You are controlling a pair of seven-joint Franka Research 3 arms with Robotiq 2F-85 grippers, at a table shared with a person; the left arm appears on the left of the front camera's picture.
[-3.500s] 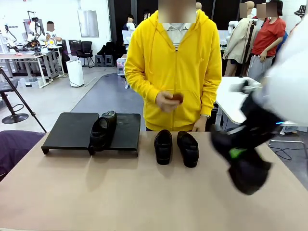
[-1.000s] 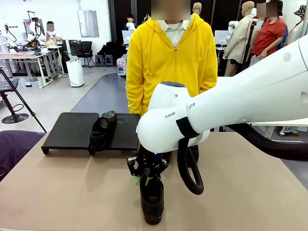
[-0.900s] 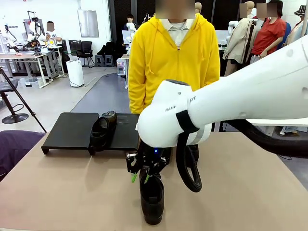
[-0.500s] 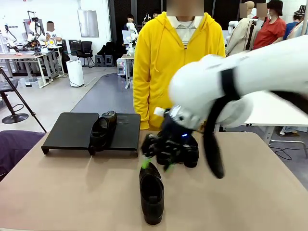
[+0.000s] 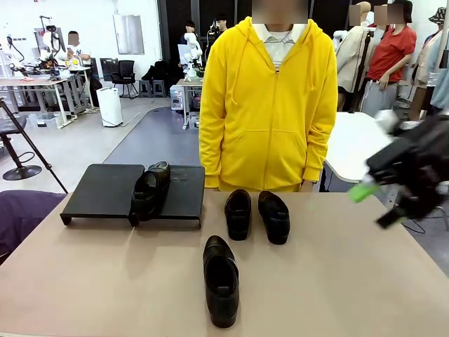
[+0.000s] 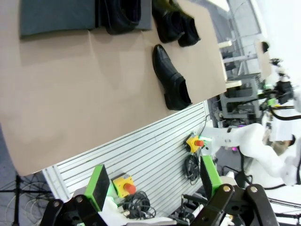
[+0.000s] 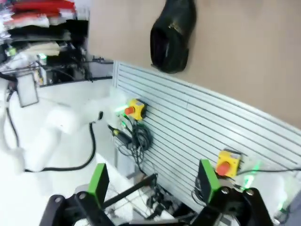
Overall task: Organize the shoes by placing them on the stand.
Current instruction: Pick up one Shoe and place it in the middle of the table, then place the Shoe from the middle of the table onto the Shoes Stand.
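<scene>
Showing a pointed shoe [image 5: 221, 279] lying alone on the near tabletop [image 5: 84, 281], two loafers [image 5: 238, 213] sitting side by side beyond it, and a fourth shoe [image 5: 149, 188] resting on the stand [image 5: 105, 189] where its two panels meet. Holding left tool [image 6: 154, 181] and right tool [image 7: 153, 181] wide open, gripping nothing, well clear of every shoe.

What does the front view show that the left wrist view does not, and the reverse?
Front view: a person in a yellow hoodie standing at the far side of the table, with the room behind. Left wrist view: the left gripper, its jaws wide apart and empty, and below the table's near edge a grey slatted panel carrying two yellow boxes with red buttons. Shared: the black stand with one shoe on it, the pair of shoes side by side on the table, and the single shoe lying nearer the robot.
</scene>
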